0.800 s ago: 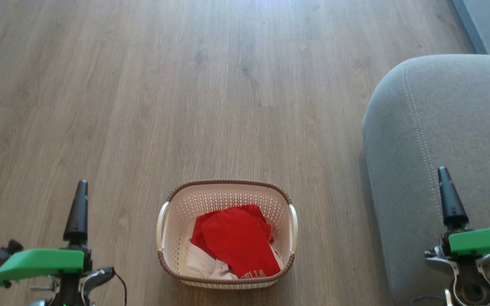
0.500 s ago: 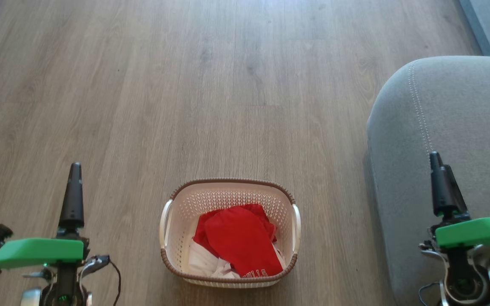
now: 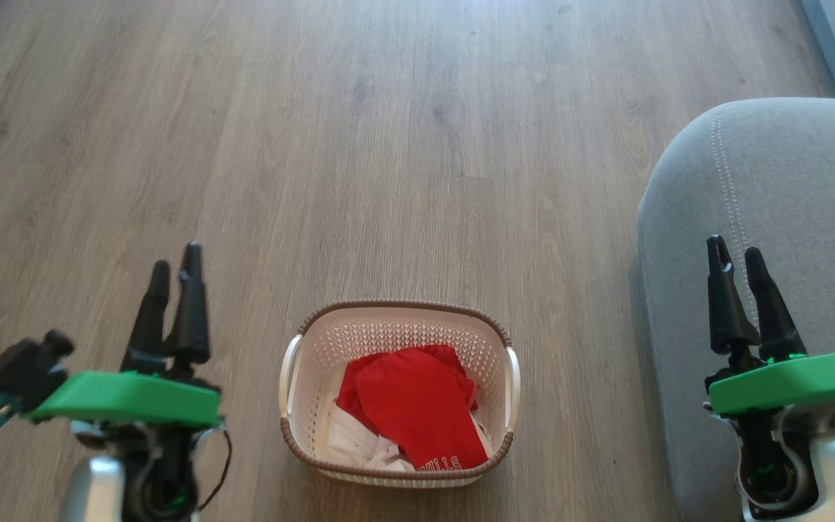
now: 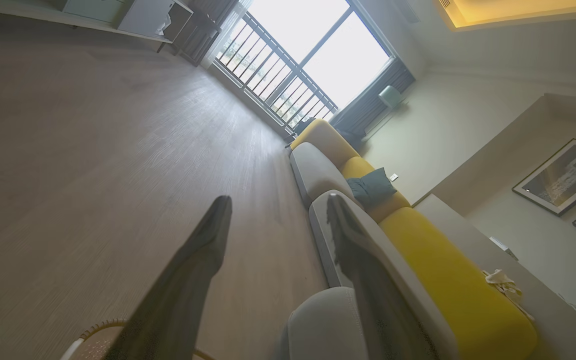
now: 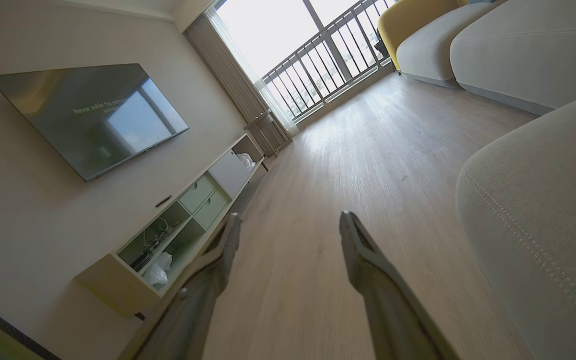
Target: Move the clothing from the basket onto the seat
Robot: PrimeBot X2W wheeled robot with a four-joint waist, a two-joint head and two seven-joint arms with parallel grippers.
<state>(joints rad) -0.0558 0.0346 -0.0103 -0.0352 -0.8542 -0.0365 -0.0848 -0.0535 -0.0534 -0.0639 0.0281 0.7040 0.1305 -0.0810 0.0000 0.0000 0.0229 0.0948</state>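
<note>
The left claw (image 3: pixel 175 259), wide and empty, hovers left of the basket (image 3: pixel 396 306); the right claw (image 3: pixel 733 248), equally wide and empty, right of it above the seat (image 3: pixel 773 188): a flanking stance, judged ready for reaching. The clothing (image 3: pixel 417 413) lies heaped inside the basket.

White letters run along the hem of the red clothing (image 3: pixel 417 413) lying in the basket (image 3: pixel 397 307) in front of me. Upright from my side, they read "ULLS", and the start is hidden. The television (image 5: pixel 85 112) shows a pale line starting "Never"; the rest is too small to read.
</note>
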